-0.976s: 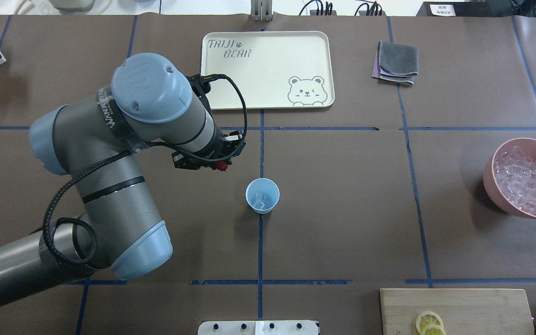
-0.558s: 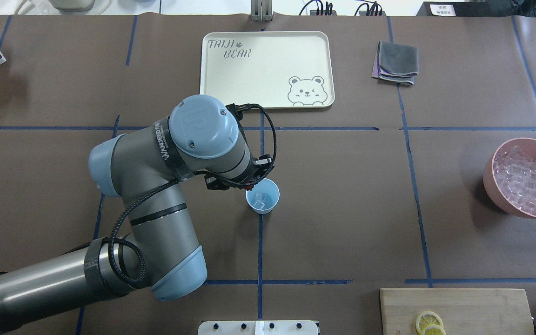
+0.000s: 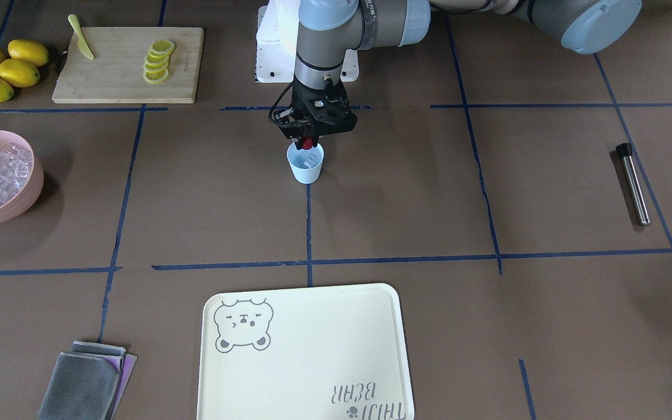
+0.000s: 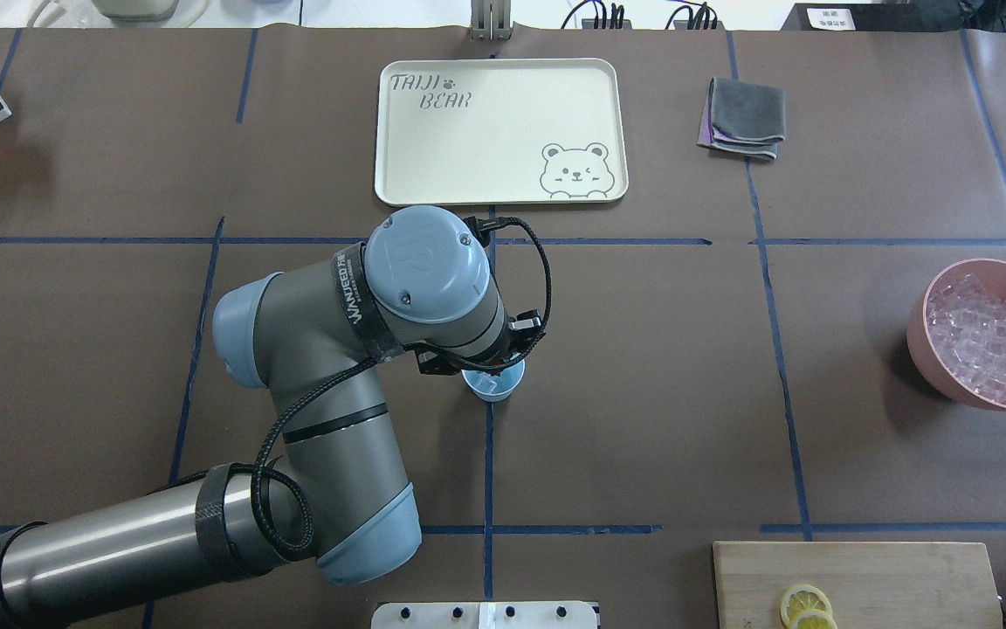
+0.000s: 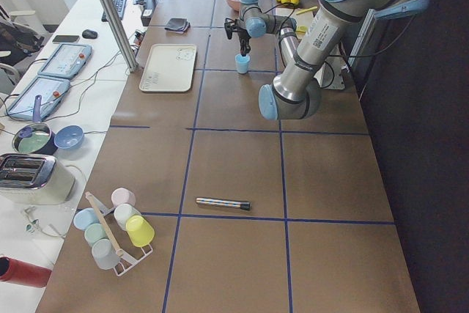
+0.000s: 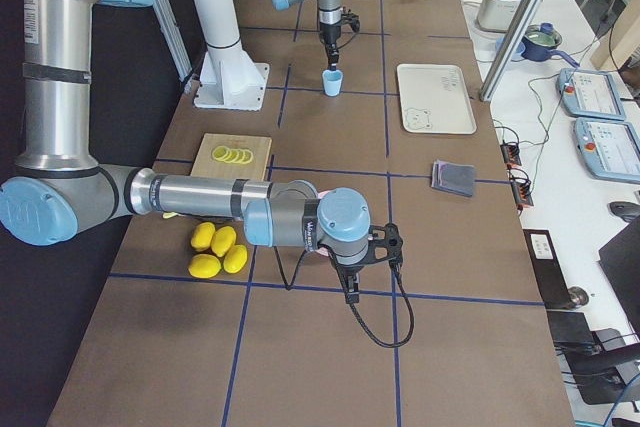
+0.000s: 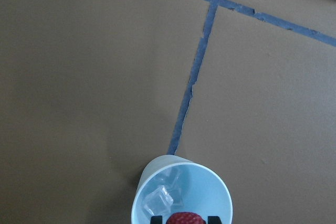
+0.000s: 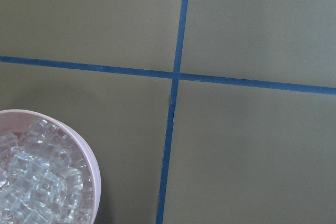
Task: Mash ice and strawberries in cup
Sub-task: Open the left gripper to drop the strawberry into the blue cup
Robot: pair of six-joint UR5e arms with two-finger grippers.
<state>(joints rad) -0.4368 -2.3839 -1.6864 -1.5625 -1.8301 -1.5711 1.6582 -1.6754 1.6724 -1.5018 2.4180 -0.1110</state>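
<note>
The pale-blue cup [image 3: 305, 167] stands on the table's middle line, with a few clear ice cubes [image 7: 158, 201] inside. My left gripper [image 3: 308, 139] points straight down just over the cup's mouth and is shut on the small red strawberry [image 7: 184, 217]. In the overhead view my left wrist hides most of the cup [image 4: 498, 387]. More ice [image 4: 988, 336] fills the pink bowl [image 4: 924, 356]. My right gripper [image 6: 352, 285] hangs beside that bowl; I cannot tell whether it is open or shut.
A cream bear tray [image 4: 494, 131] and a folded grey cloth [image 4: 743, 118] lie at the far side. A cutting board [image 3: 114, 76] carries lemon slices, with whole lemons [image 3: 6, 67] beside it. A metal rod [image 3: 632, 184] lies on my left.
My left arm has swung right and toward the cup with the strawberry in its gripper. It now stands directly over the cup's mouth.
</note>
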